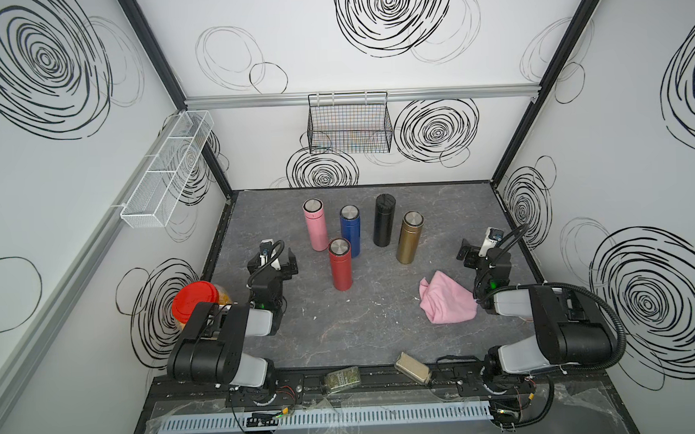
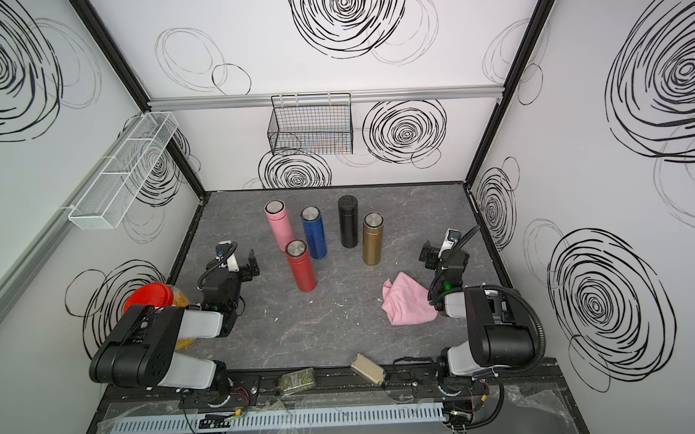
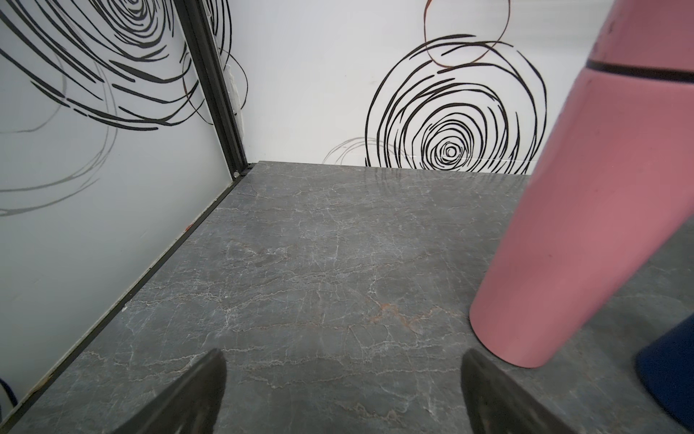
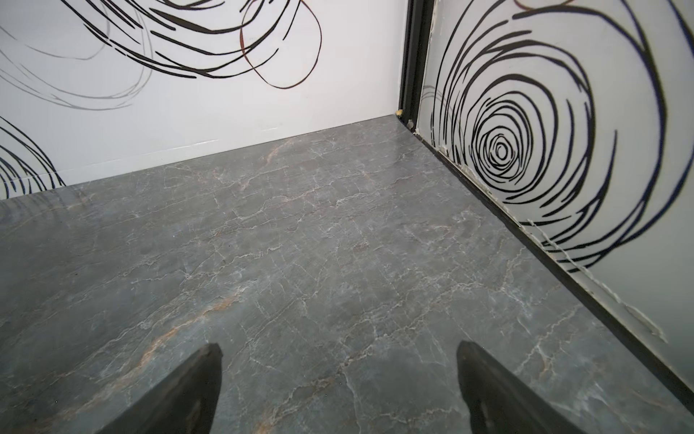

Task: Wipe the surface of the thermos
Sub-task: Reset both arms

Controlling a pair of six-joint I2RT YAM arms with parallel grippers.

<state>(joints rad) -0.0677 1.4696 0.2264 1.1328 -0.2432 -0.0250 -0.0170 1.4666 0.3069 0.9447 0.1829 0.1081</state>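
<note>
You have, in a top view:
- pink thermos [image 1: 316, 231], blue thermos [image 1: 350, 235], gold thermos [image 1: 408, 241] and red thermos [image 1: 341, 270], each with a silver top
- black thermos [image 1: 383, 224], black all over
- cloth [image 1: 446, 302]: pink
- table [image 1: 381, 328]: dark grey, marbled with pale veins
- walls [image 1: 312, 48]: white, with black scribbled spirals
- mesh rack [image 1: 169, 168]: white
- wire basket [image 1: 348, 126]: black
- jar lid [image 1: 193, 301]: red

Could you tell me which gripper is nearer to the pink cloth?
Right. The right gripper is just beyond the pink cloth; the left gripper is far off, past the red thermos.

Matt pink thermos [image 3: 586, 210]; soft pink cloth [image 1: 446, 302].
</note>
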